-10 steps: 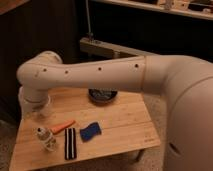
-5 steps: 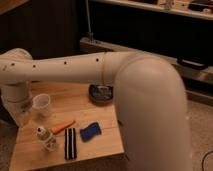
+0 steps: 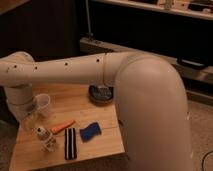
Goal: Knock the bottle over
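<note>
Since half a second ago the arm (image 3: 70,70) has shifted a little: its thick elbow section has stayed almost where it was and the wrist sits slightly further right, while the things on the table have kept their places. The gripper (image 3: 30,119) hangs below the wrist at the left edge of the wooden table (image 3: 107,142), just beside the cup (image 3: 44,104) and a little above and to the left of the bottle (image 3: 44,137) as seen here. Whether the gripper is open or closed cannot be told, and it is not clear whether it touches the cup. The bottle stands near the front left corner of the table with its white cap on top, not knocked over, apart from the gripper as far as can be seen. Just to its right an orange stick (image 3: 63,126) lies at an angle, and beside that a black and white striped object (image 3: 70,143) lies flat. A blue cloth (image 3: 90,132) lies further right. A dark bowl (image 3: 101,94) sits at the back of the table, partly behind the arm.
</note>
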Controlling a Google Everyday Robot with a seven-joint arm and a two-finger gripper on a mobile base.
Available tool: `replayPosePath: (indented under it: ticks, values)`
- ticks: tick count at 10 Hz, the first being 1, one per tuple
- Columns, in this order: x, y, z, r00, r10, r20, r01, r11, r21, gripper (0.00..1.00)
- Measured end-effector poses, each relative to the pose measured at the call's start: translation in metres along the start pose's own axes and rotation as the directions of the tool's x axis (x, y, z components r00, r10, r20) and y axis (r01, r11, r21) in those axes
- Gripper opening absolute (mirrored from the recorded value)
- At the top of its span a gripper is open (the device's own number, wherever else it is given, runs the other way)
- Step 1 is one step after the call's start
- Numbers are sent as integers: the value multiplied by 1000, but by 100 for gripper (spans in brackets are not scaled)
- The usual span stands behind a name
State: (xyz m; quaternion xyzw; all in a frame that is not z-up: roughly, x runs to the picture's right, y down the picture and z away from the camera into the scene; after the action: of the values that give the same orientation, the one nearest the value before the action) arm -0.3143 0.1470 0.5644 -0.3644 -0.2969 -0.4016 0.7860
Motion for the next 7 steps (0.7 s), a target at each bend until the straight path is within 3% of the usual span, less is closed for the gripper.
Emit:
replayPosePath:
  ticks: [4, 7]
  values:
    - [-34, 5, 22, 998, -17, 67, 19, 1000, -16, 0]
    - [-32, 9, 41, 993, 22, 115, -20, 1000, -22, 0]
